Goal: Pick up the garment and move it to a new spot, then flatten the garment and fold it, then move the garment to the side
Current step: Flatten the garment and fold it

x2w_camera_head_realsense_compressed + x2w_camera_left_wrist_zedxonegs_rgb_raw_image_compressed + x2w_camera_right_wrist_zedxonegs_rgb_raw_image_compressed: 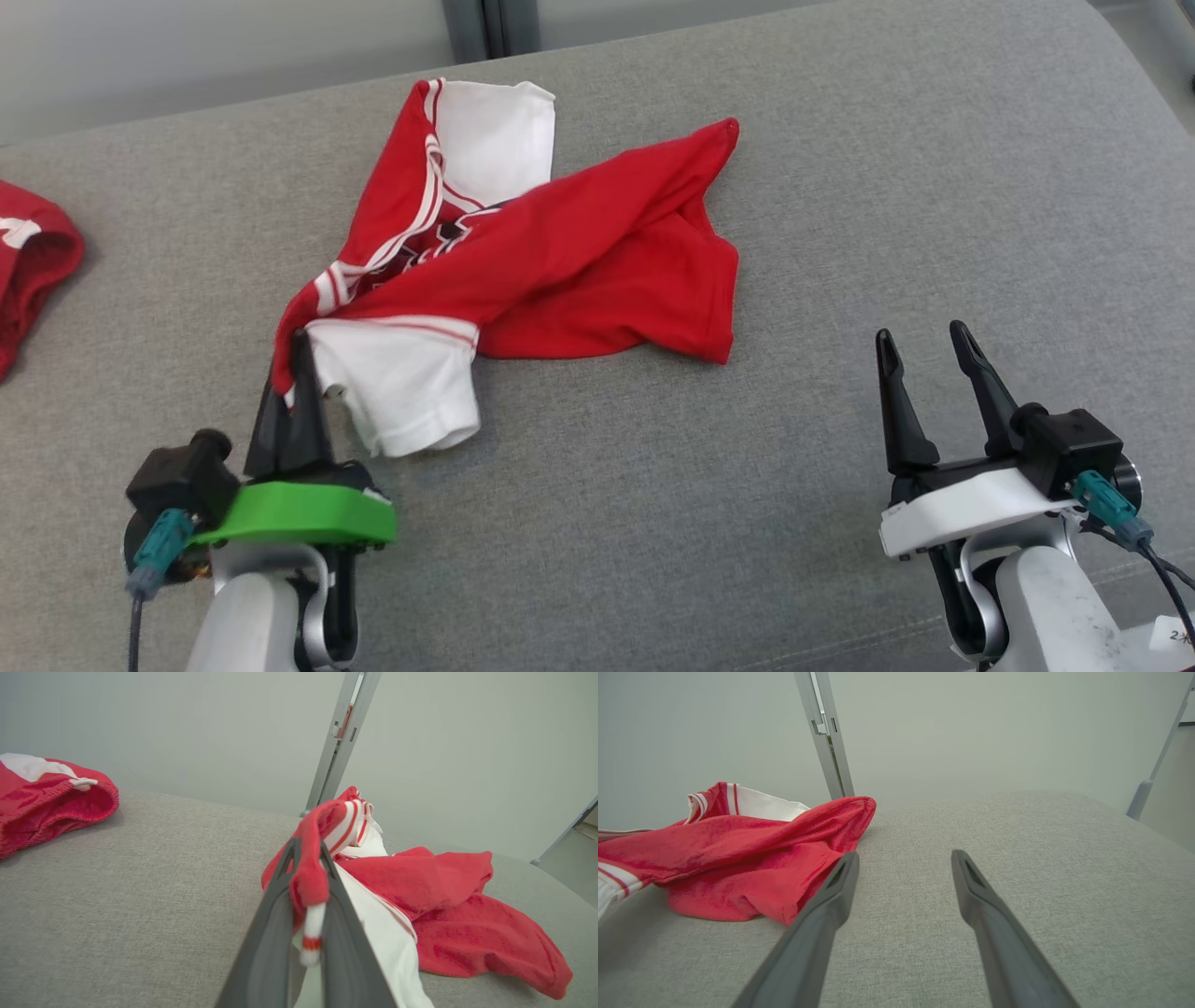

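Now my left gripper (301, 347) is pinched shut on the garment (579, 252); its two dark fingers meet at the tips on a red fold with white stripes at the garment's near left corner, just beside a white sleeve (411, 392). From my left wrist the gripper (307, 848) has that fold draped over the fingertips, with a white strip banded in red hanging down the narrow slit between the fingers; the rest of the garment (448, 877) trails off to the right of that view.

The garment lies crumpled on the grey cushion (840, 187), left of the middle; its red body spreads towards my right and a white panel sits at its far end.

My right gripper (921, 336) stands with its fingers wide apart and nothing between them, low on my right, well apart from the garment's red hem. From my right wrist the gripper (905, 855) points out over bare cushion; the garment (738, 849) lies to the left of that view.

Another red cloth (28, 261) sits at the cushion's far left, well apart from the garment; my left wrist shows it (46, 798) too.
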{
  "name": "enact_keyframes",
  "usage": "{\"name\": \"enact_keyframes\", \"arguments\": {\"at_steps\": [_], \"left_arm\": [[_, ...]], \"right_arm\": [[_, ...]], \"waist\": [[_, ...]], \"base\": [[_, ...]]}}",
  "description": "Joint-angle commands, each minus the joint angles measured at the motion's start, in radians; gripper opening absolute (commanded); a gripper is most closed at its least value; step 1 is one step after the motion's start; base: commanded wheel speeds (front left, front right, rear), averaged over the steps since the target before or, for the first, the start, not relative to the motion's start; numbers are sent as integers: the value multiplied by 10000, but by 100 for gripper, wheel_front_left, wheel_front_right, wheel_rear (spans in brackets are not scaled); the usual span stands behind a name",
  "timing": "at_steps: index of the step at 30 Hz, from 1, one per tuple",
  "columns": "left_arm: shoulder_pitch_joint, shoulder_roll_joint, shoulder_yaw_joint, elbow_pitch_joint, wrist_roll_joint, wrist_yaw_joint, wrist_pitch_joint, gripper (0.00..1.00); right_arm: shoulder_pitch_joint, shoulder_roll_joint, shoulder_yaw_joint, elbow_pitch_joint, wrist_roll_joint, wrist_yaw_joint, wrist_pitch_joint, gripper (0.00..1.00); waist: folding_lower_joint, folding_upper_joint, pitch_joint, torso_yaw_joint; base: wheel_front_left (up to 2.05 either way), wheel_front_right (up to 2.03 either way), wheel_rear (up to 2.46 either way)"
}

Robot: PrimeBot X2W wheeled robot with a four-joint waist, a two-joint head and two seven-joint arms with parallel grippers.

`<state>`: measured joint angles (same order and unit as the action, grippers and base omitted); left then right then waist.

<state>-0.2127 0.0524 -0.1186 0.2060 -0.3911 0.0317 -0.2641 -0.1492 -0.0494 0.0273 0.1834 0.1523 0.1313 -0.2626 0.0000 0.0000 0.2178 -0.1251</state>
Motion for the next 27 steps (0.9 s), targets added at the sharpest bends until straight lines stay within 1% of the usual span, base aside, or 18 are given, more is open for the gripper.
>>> {"name": "enact_keyframes", "arguments": {"at_steps": [1,4,7,12,18,20,21,27], "left_arm": [[337,133,317,66,-147,60,-3,0],[750,232,881,380,-263,99,-4,0],[952,308,1342,858,-340,40,-4,0],[909,330,1766,1755,-334,-78,-4,0],[730,369,2243,2349,-144,-131,-4,0],[705,356,2294,2425,2,-175,-5,58],[689,336,2307,2445,73,-232,-5,100],[701,134,2227,1961,530,-443,-5,100]], "right_arm": [[79,-19,-7,18,-92,-10,-35,100],[123,-20,-30,27,-163,-10,-35,100],[121,-19,-29,37,-196,-10,-35,100],[94,-22,5,110,-235,-10,-35,100],[145,-19,7,207,-289,-10,-35,100],[191,-20,-13,254,-298,-10,-35,100],[226,-20,-25,284,-308,-10,-35,100],[256,-19,50,577,-416,-10,-35,100]], "waist": [[0,0,-266,290],[0,0,-343,425],[0,0,-354,512],[0,0,-354,552],[0,0,-433,506],[0,0,-511,507],[0,0,-560,523],[0,0,-913,797]], "base": [[0,0,0],[0,0,0],[0,0,0],[0,0,0],[0,0,0],[0,0,0],[0,0,0],[0,0,0]]}}
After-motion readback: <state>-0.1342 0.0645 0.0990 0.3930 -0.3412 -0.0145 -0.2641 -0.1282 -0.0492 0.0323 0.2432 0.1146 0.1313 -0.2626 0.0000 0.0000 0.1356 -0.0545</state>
